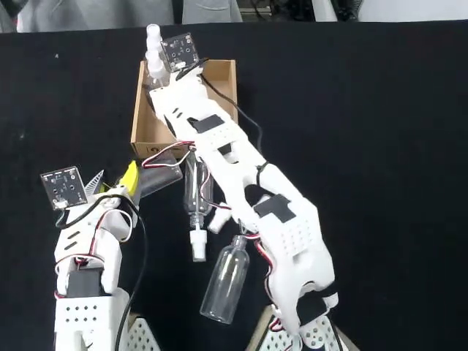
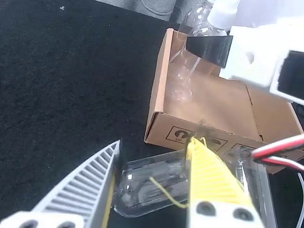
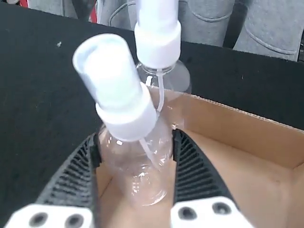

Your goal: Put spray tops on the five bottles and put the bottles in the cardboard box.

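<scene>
One capped bottle [image 3: 137,171] clamped in right gripper [image 3: 135,141] at cardboard box [image 3: 247,156] corner; left gripper [image 2: 154,145] spread

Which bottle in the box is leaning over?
The bottle gripped by the right hand is leaning, with its white top tipped sideways. The other bottle, behind it, stands straight up.

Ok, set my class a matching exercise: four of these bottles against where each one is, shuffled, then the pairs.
1. tilted clear plastic bottle, white spray top
2. upright clear bottle, white spray top
3. topless clear bottle
4. clear bottle at the left gripper

A. beside the base of the right arm
B. in the right gripper
C. in front of the brown cardboard box
D. standing in the box's corner

Pairs: 1-B, 2-D, 3-A, 4-C.
</scene>
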`<control>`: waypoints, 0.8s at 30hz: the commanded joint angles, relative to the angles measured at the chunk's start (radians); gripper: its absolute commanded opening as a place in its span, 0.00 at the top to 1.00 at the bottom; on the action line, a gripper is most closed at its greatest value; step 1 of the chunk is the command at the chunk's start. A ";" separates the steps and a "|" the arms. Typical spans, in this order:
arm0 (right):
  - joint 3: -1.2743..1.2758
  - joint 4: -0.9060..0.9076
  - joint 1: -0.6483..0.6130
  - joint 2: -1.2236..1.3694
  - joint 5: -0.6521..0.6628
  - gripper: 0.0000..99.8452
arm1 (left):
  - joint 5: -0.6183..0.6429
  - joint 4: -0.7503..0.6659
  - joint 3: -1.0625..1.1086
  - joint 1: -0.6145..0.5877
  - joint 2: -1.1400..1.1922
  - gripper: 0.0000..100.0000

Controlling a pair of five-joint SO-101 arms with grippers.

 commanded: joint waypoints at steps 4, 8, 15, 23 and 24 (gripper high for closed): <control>-0.050 -0.014 -0.015 -0.004 0.000 0.99 | -0.009 -0.020 0.022 -0.012 -0.014 0.79; -0.048 -0.011 -0.011 -0.002 0.000 0.95 | -0.009 -0.020 0.022 -0.012 -0.014 0.79; -0.045 0.048 -0.015 -0.004 -0.003 0.83 | -0.009 -0.020 0.022 -0.012 -0.014 0.79; -0.041 0.054 -0.020 -0.004 -0.002 0.77 | -0.009 -0.020 0.022 -0.012 -0.014 0.79; -0.039 0.054 -0.021 -0.004 -0.002 0.76 | -0.009 -0.020 0.022 -0.012 -0.014 0.79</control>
